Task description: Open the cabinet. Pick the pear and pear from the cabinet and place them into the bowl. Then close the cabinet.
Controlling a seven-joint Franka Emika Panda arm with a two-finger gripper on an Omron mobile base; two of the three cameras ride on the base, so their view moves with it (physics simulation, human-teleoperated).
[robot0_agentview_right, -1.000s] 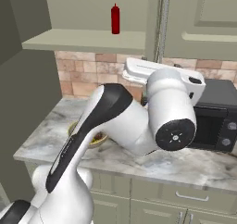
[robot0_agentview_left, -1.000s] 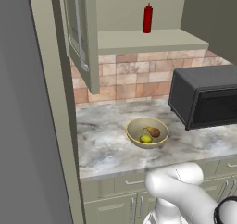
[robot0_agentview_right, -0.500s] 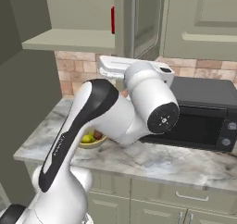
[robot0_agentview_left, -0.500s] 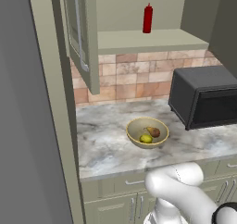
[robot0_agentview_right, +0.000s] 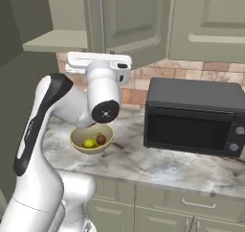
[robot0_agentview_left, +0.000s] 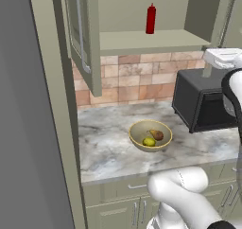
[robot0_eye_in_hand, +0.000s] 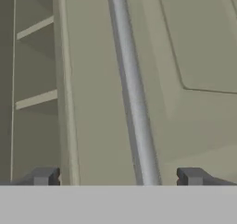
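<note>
On the bench, left of the microwave, the bowl holds both pears, so the picking steps appear complete. The cabinet stands open: the left door is swung out toward the near side, and a red bottle remains on the shelf. The step in hand is judged to be closing the cabinet. The gripper faces the right door, fingers spread wide apart and holding nothing, with the bar handle lying between them. The next move calls for pushing this door toward the cabinet frame, then repeating for the left door.
</note>
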